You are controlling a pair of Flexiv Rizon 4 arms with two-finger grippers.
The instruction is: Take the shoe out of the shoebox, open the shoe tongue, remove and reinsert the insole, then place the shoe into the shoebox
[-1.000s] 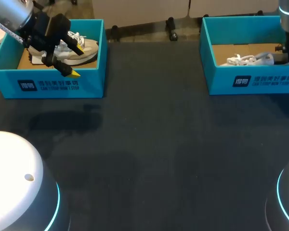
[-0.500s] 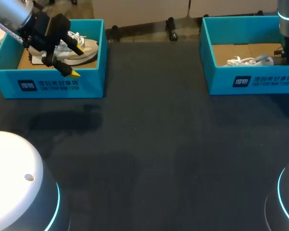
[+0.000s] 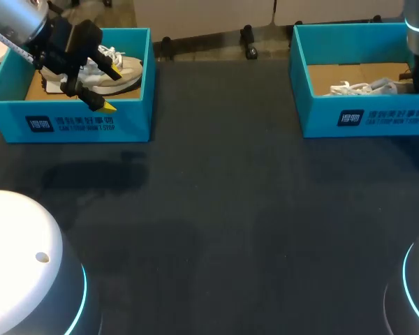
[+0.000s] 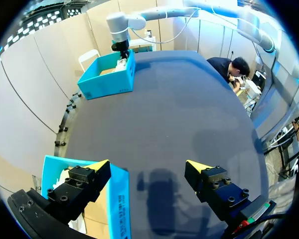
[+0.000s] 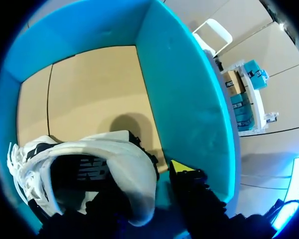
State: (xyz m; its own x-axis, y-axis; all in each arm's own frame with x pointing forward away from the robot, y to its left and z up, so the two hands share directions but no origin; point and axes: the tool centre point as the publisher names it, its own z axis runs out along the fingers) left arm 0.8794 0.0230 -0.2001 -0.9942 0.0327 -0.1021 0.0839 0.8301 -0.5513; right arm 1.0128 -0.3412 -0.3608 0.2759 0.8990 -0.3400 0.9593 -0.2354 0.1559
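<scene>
Hovering over one shoebox (image 3: 77, 122), your left gripper (image 4: 148, 165) gapes empty; your right gripper (image 5: 157, 181) sits at the shoe (image 5: 114, 159) heel, grip unreadable.

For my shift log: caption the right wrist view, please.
White shoe inside the teal shoebox, heel nearest the camera.
</scene>
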